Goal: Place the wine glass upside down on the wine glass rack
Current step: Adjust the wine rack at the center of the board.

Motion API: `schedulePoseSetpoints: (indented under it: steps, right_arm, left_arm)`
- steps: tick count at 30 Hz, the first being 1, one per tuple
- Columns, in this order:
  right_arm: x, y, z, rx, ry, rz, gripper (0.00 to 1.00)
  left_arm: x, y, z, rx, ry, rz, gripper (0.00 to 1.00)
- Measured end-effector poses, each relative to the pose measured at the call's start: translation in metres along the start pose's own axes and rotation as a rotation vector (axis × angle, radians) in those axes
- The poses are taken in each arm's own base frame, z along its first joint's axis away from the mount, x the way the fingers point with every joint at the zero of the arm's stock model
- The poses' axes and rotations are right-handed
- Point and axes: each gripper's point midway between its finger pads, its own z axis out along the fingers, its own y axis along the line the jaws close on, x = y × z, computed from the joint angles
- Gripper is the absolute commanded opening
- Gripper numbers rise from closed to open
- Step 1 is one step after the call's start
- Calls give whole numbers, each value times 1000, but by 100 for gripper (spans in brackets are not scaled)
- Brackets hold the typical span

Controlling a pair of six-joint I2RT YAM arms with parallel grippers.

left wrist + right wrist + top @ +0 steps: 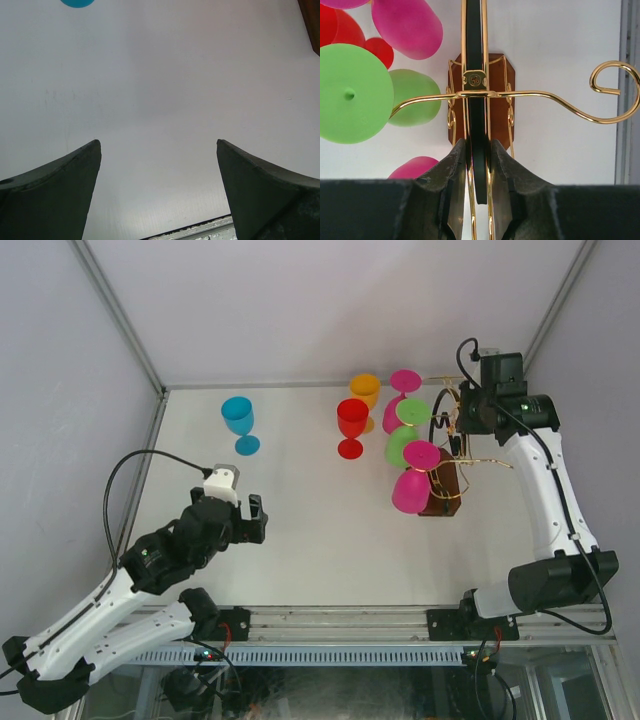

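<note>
Right wrist view: wine glass rack (540,93) is seen from above; its black loop (474,50) is pinched betw. the narrowed fingers of the right gripper (477,145); the brown wooden base (507,75) is set on the table (560,45), toward its right side in top view. Three glasses are hung upside down on the rack's left arms, feet up: green wine glass (411,412) in the middle, near pink wine glass (409,490), far pink wine glass (405,381). Red wine glass (352,420) and orange wine glass (365,390) are stood upright just left of the rack; blue wine glass (238,415) is stood well apart, far-left. Left gripper (157,142) is held spread wide above the table, near-left.
</note>
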Motion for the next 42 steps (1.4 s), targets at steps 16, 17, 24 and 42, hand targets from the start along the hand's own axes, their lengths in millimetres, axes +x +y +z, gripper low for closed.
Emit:
schedulePoseSetpoints:
  steps: [16, 17, 24, 42]
  right_arm:
    - [-17, 23, 20, 11, -122, 337, 0]
    - [-18, 24, 21, 4, -128, 357, 0]
    - [-25, 33, 29, -24, -167, 486, 0]
    - [-30, 37, 33, 40, -273, 725, 3]
  left_arm:
    - [0, 0, -1, 1, -3, -2, 100]
    - [-1, 0, -1, 2, -4, -2, 100]
    - [-2, 1, -2, 5, -11, -6, 100]
    - [-2, 0, -2, 5, -11, -5, 100]
